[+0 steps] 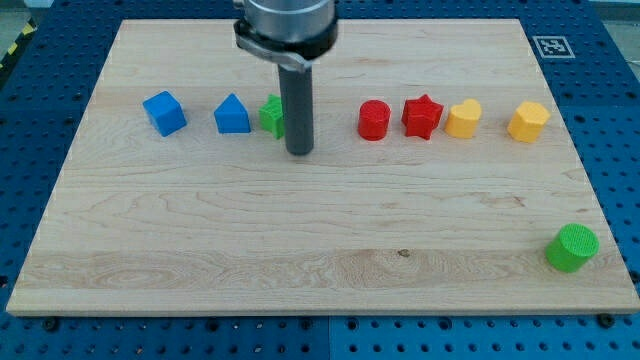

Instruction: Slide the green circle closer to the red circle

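The green circle (572, 247) stands near the board's bottom right corner. The red circle (373, 119) stands in a row of blocks across the upper part of the board, right of centre. My tip (299, 152) rests on the board left of the red circle, just right of and below a green block (271, 115) that the rod partly hides. The tip is far up and left of the green circle.
The row holds, from the view's left, a blue cube (164, 112), a blue house-shaped block (232, 115), the green block, the red circle, a red star (422, 116), a yellow heart (463, 118) and a yellow hexagon (528, 121). The wooden board (300, 250) lies on a blue pegboard table.
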